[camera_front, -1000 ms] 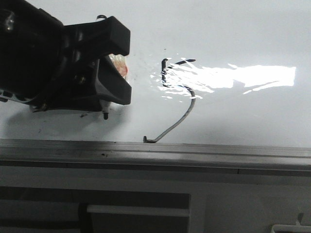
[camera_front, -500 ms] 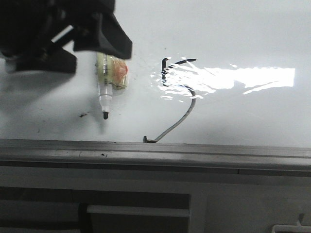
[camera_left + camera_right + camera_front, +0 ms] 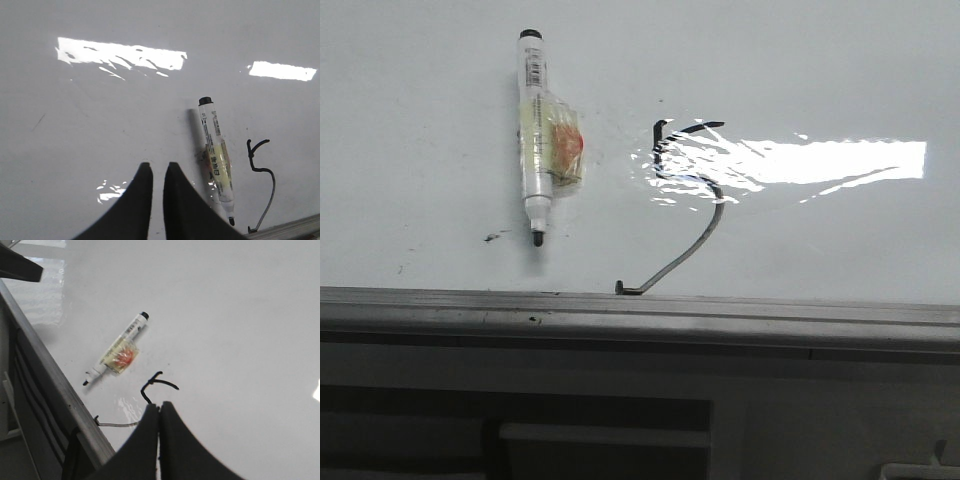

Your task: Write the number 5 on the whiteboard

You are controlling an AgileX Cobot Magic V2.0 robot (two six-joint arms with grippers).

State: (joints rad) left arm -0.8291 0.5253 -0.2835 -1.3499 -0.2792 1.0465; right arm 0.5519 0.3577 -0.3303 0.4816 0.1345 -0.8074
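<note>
A glossy whiteboard (image 3: 800, 60) is filling the scene, lying flat with a grey edge rail (image 3: 640, 310) running along its near edge and bright glare streaking its middle. The number 5 (image 3: 682, 205) is sitting near that near edge, its short top bar and belly partly washed out by glare and its long hooked tail reaching down to the rail. Just beside it, toward the board's left side, the marker (image 3: 537, 140) is lying loose and uncapped, tip pointing at the rail, apparently set down because the writing looks finished. The left gripper (image 3: 156, 172) is hovering clear of the marker, jaws slightly parted and holding nothing. The right gripper (image 3: 159, 410) is held back from the numeral with jaws pressed together, empty.
</note>
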